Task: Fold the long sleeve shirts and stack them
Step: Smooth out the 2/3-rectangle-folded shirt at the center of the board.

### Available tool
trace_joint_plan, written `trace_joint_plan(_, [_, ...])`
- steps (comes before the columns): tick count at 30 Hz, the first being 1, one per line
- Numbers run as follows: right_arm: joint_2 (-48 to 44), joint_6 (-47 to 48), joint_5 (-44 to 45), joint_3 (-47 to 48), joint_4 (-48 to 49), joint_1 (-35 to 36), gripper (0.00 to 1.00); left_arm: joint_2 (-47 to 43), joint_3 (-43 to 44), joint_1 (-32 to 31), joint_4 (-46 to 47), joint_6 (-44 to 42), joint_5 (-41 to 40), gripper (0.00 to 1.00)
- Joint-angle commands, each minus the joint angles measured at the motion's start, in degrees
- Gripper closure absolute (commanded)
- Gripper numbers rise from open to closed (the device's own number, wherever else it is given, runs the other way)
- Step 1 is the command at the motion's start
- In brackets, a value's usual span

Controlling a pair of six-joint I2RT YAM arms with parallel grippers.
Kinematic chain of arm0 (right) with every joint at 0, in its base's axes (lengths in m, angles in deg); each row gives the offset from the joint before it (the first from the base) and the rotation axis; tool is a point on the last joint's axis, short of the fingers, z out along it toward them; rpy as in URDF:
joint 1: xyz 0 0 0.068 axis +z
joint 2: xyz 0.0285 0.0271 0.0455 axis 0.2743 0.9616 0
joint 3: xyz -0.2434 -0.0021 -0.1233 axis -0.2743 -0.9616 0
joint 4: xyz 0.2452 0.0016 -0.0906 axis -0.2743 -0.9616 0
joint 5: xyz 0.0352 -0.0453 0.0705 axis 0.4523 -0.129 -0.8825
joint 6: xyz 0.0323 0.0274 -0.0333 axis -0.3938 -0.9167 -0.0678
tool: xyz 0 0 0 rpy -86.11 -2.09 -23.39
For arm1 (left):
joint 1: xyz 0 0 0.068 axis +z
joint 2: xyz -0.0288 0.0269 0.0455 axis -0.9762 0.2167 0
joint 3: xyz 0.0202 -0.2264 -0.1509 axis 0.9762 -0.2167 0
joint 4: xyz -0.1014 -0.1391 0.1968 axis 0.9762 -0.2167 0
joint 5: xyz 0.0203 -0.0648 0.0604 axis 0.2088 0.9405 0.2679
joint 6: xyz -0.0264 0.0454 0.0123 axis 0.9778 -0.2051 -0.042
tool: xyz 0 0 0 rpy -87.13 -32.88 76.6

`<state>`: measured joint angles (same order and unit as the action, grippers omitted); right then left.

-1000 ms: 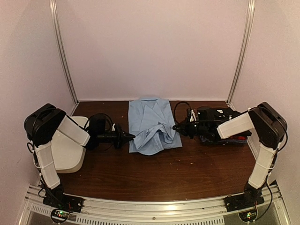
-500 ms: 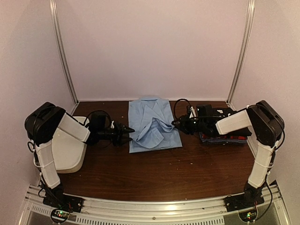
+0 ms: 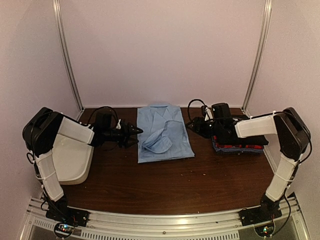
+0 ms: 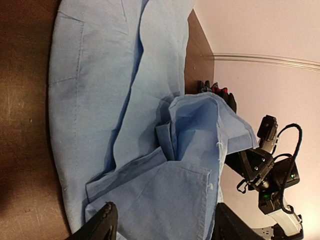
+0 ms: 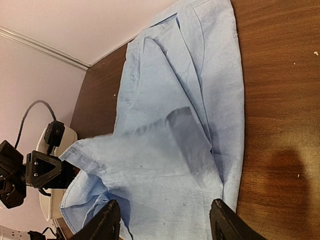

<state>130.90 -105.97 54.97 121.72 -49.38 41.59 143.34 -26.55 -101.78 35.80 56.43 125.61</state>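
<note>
Spanning the view, the wooden table (image 3: 200,185) bears the light blue shirt (image 3: 172,145) mid-rear, its lower hem bunched on top. The white tub (image 3: 70,160) sits left, the folded stack (image 3: 240,146) right, under the right arm. The left gripper (image 3: 134,132) and right gripper (image 3: 192,125) flank the shirt, fingers spread wide, holding nothing.

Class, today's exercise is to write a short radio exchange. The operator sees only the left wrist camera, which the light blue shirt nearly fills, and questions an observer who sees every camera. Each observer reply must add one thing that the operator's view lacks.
Operator: What lies out of frame on the side of the left claw?
Observer: A white tub sits on the table, at its left edge.
Operator: Is the right claw clamping the light blue shirt?
Observer: No. The right wrist view shows its fingers spread wide, holding nothing.
</note>
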Motion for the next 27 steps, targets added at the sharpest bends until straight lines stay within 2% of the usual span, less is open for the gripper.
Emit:
trace_joint_plan(1, [-4.1,3.9,3.4,1.0,-3.6,-0.2,0.37,-1.8,2.1,1.0,-0.1,-3.6,-0.2,0.32])
trace_joint_plan(3, [-5.4,4.8,3.7,0.5,-4.3,-0.1,0.37,-2.9,3.3,1.3,-2.8,-6.3,-1.5,0.32])
trace_joint_plan(7, [-8.7,7.5,5.3,-0.8,-6.7,0.3,0.37,-6.7,7.0,1.5,-14.7,-15.8,-7.2,0.31])
trace_joint_plan(11, [-10.5,10.5,4.8,-2.5,-8.9,2.1,0.43,-10.5,7.2,1.5,-20.8,-21.3,-10.5,0.31])
trace_joint_plan(19, [-11.2,12.7,3.4,-7.4,-7.1,13.4,0.63,-20.2,-0.2,0.3,-26.1,-25.5,-15.5,0.43])
trace_joint_plan(23, [-9.3,13.7,3.5,-7.1,-5.8,19.3,0.67,-24.9,-4.0,-0.6,-29.9,-26.6,-18.0,0.48])
trace_joint_plan(27, [-4.0,14.2,3.3,-3.3,-5.9,20.7,0.68,-28.6,-7.5,-1.5,-30.0,-26.3,-18.9,0.52])
